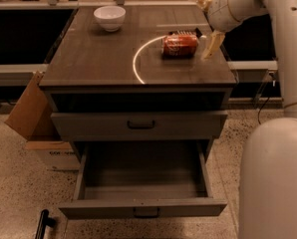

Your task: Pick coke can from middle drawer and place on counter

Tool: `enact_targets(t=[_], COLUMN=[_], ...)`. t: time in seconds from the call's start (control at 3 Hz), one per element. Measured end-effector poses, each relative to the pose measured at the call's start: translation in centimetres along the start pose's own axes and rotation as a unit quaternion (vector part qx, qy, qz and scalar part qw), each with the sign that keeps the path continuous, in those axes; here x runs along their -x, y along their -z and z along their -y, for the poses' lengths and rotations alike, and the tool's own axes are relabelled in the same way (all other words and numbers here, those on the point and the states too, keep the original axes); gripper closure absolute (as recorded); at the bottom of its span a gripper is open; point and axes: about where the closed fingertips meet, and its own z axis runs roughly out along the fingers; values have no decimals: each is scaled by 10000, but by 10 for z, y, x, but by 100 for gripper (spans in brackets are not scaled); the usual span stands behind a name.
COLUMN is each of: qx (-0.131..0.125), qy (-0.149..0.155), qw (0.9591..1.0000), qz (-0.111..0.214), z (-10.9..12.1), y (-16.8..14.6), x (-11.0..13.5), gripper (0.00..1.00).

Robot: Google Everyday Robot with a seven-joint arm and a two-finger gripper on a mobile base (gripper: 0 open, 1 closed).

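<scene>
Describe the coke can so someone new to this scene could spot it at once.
Start at the broad grey-brown counter with the bright white arc on it. Just right of that arc the coke can lies on its side, with the open end effector just beyond it. It is the only red thing there; the bowl is white and sits far back-left.

No legible text; coke can [180,45] lettering unreadable. Gripper [207,25] just right of it.
</scene>
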Motion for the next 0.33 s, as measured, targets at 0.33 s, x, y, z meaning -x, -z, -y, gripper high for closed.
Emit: enact_targets(t=[0.33], qx=[-482], qy=[14], qw=[9988], qz=[-19], z=[17], y=[64], x=[6], gripper=[0])
